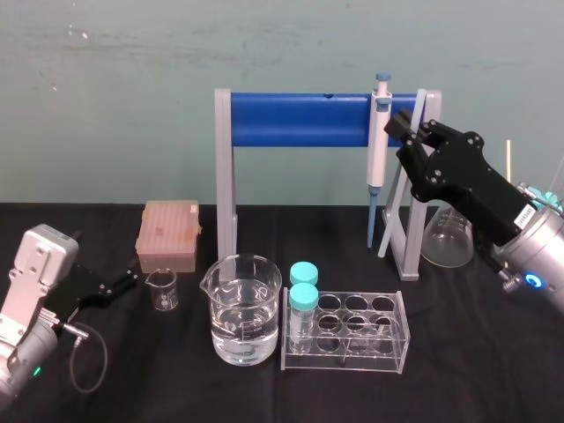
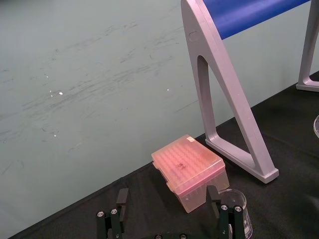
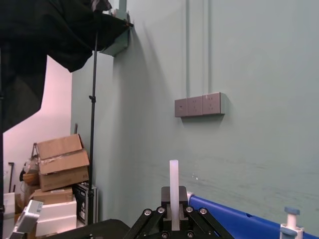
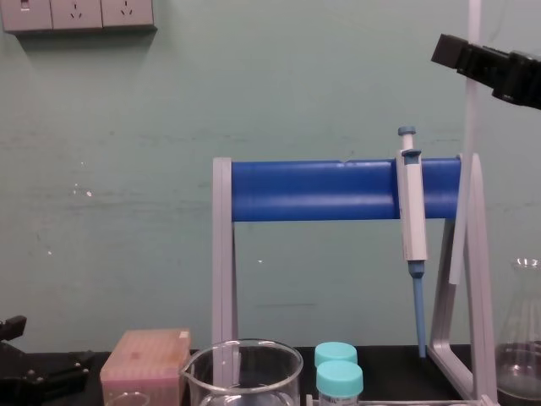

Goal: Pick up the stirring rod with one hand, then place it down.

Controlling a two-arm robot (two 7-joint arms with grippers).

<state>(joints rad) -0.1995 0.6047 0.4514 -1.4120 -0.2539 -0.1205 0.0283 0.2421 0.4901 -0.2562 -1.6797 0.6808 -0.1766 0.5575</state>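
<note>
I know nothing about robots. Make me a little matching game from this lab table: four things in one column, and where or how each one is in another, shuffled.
1. stirring rod
2. pipette
3. big beaker
4. left gripper

a. open, low near the pink box
b. hanging on the blue stand
c. clamped in the right gripper
d. holding clear liquid

Pairs: 1-c, 2-b, 3-d, 4-a

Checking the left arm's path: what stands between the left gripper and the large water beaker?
In the head view, a small glass beaker stands there, close to the left gripper; nothing else.
</note>
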